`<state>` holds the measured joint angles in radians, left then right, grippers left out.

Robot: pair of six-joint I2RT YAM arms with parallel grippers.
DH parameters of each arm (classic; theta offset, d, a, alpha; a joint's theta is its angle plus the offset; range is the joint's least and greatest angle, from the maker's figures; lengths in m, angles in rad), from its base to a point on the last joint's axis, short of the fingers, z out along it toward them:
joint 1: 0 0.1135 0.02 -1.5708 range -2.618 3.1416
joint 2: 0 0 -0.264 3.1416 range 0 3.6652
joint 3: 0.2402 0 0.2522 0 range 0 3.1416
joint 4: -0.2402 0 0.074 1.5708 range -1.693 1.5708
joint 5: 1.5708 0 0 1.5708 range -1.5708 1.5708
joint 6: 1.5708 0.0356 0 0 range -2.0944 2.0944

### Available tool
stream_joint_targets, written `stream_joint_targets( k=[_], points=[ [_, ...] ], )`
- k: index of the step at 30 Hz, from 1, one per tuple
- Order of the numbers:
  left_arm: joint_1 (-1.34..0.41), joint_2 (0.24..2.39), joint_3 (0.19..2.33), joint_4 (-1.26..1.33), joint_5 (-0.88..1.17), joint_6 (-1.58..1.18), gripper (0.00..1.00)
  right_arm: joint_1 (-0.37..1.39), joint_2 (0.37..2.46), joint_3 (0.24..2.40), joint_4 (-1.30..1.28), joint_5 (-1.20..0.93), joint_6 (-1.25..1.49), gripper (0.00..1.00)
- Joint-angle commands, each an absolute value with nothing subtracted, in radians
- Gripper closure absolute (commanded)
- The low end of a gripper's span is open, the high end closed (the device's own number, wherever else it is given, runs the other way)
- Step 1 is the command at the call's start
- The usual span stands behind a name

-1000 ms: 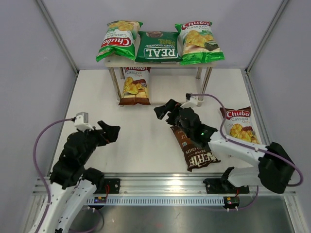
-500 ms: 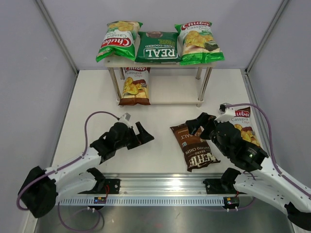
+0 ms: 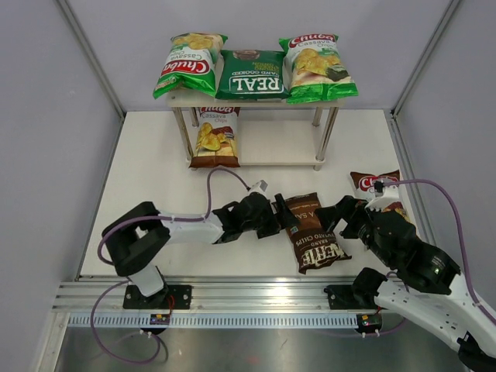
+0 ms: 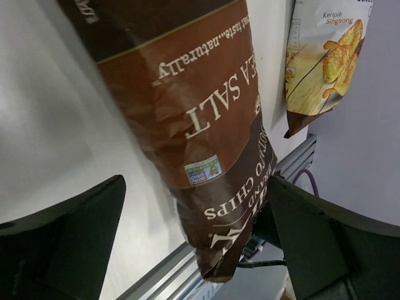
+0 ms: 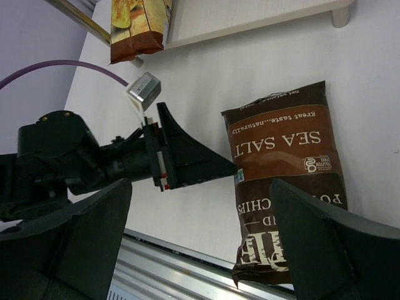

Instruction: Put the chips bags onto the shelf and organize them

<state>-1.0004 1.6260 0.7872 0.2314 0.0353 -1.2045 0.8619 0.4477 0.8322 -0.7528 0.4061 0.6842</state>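
Note:
The shelf (image 3: 275,147) stands at the back. Its top tier carries two light-green Chuba bags (image 3: 190,62) (image 3: 316,66) with the dark-green REAL bag (image 3: 249,75) between them. A brown-and-white Chuba bag (image 3: 215,136) lies on the lower tier. The dark-brown Kettle bag (image 3: 314,231) lies flat on the table. My left gripper (image 3: 275,215) is open at its left edge, and in the left wrist view the Kettle bag (image 4: 200,125) runs between the fingers (image 4: 62,244). My right gripper (image 3: 341,213) hangs open at the bag's right edge. Another brown-and-white Chuba bag (image 3: 372,184) lies at the right, partly behind the right arm.
The aluminium rail (image 3: 256,298) with both arm bases runs along the near edge. Grey walls close in the sides and back. In the right wrist view the left gripper (image 5: 187,162) points at the Kettle bag (image 5: 287,175), near the lower shelf board (image 5: 250,19).
My left arm has swung from the left side across to the Kettle bag's left edge. My right arm has pulled back from the shelf front to the bag's right side. Both stayed open.

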Motion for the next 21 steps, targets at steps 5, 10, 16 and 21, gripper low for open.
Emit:
stream_joint_targets(
  k=[5,10,16,21],
  points=[
    [-1.04,1.782,0.908,0.301,0.005,-1.322,0.01,0.857,0.376,0.899,-0.811,0.399,0.676,0.02],
    [-1.057,1.836,0.925,0.265,-0.054,-1.359,0.03,0.857,0.356,0.908,-0.824,0.38,0.684,0.02],
    [-1.065,1.842,0.901,0.316,-0.071,-1.371,0.37,0.856,0.344,0.887,-0.812,0.379,0.686,0.02],
    [-1.065,1.773,0.807,0.42,-0.107,-1.371,0.69,0.856,0.344,0.865,-0.795,0.365,0.68,0.02]
  ],
)
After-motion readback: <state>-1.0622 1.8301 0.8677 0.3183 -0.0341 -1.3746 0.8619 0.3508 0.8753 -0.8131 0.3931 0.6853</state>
